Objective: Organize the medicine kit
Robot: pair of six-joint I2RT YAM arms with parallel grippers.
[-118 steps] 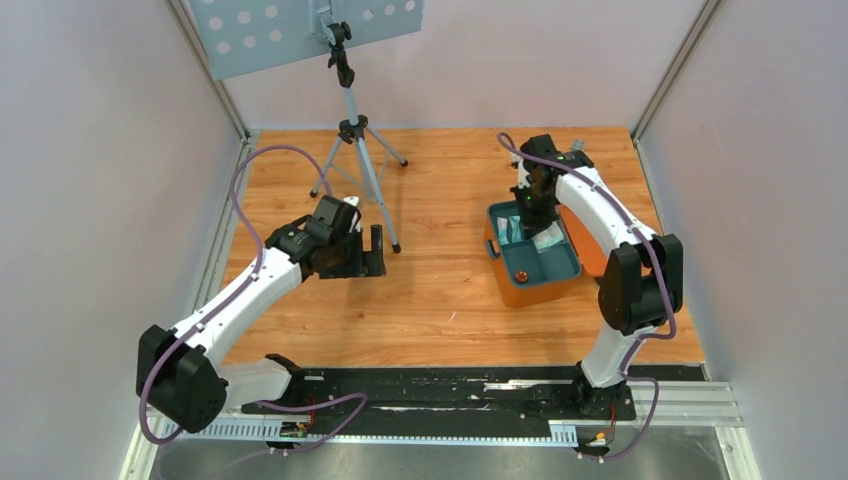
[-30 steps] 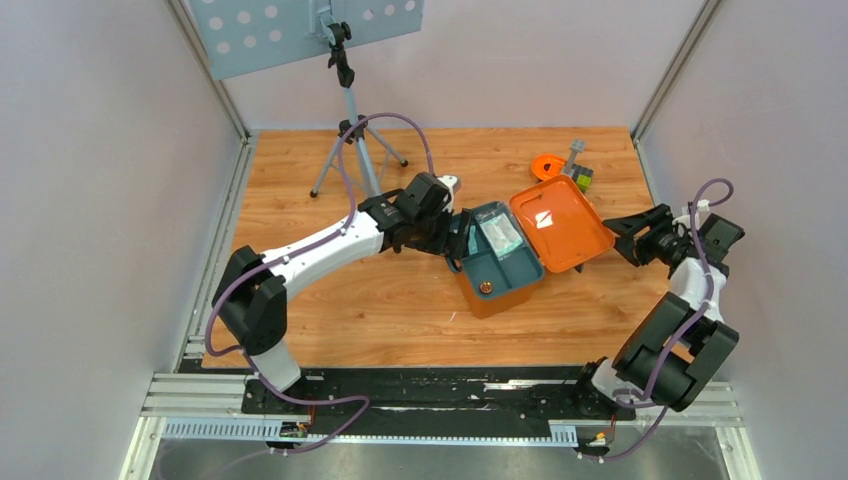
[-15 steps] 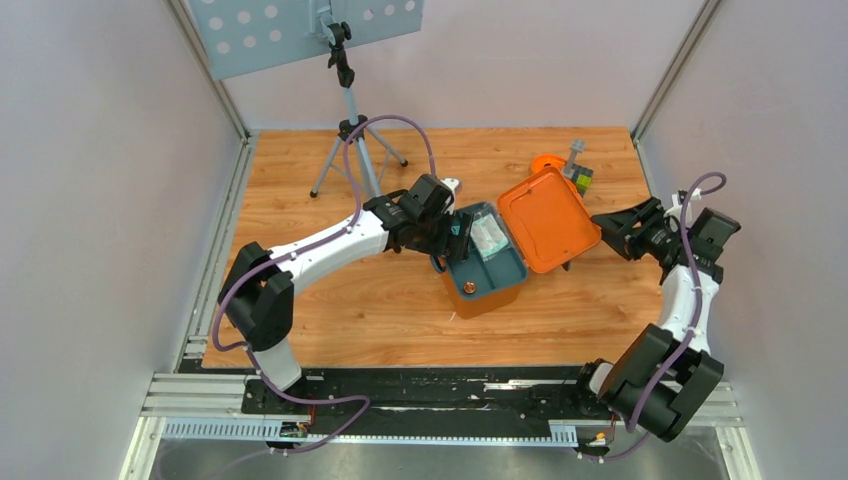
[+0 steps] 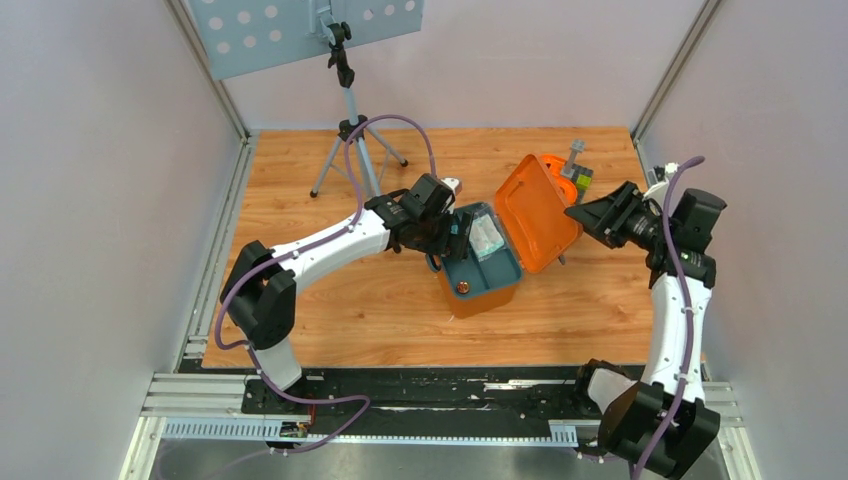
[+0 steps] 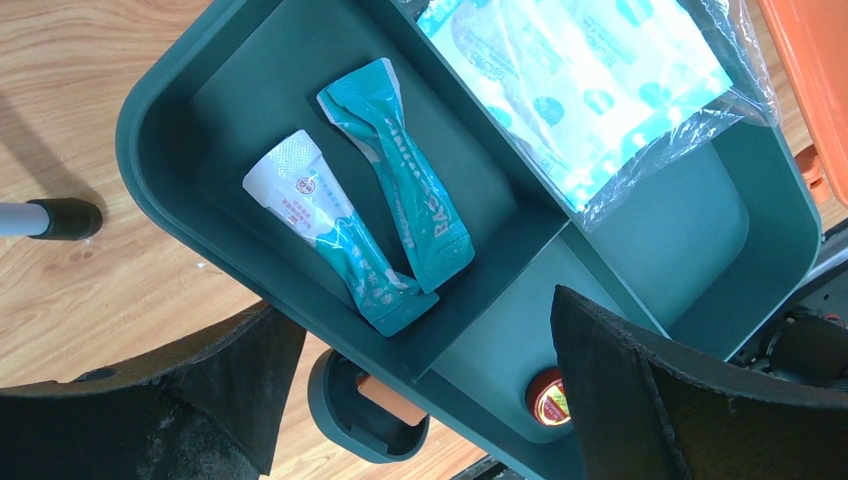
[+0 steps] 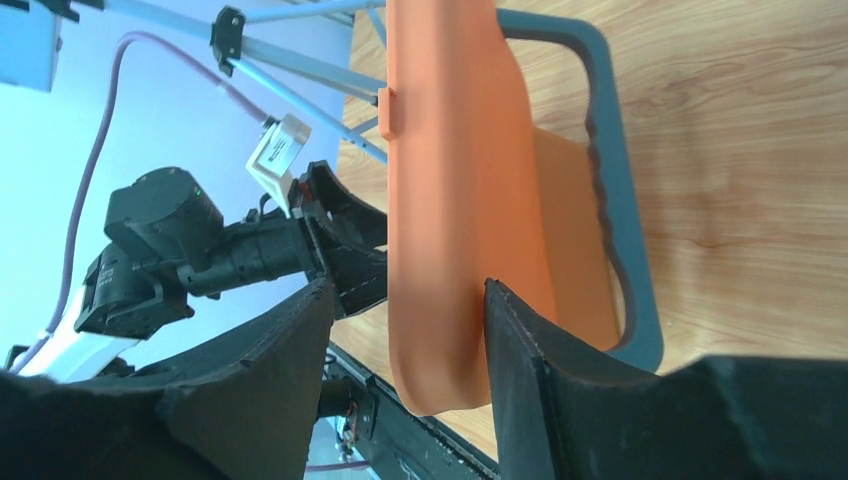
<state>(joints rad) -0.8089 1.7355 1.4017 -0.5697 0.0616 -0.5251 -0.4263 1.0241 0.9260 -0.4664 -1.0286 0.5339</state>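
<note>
The left arm reaches forward and to the right over the desk, its claw (image 4: 447,237) spread wide (as wide as it goes), fingers (image 5: 640,390) straddling the kit's (image 4: 480,268) left side. The right arm rises tall from its base, elbow high, claw (image 4: 578,213) aimed left, opening around the lid (image 6: 450,200).

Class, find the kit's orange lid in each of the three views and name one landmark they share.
Top external: lid right of centre, raised, beside the right claw.
Left wrist: top right corner, an orange edge.
Right wrist: centre, upright between the claw's fingers.
Shared landmark: wooden table.
</note>
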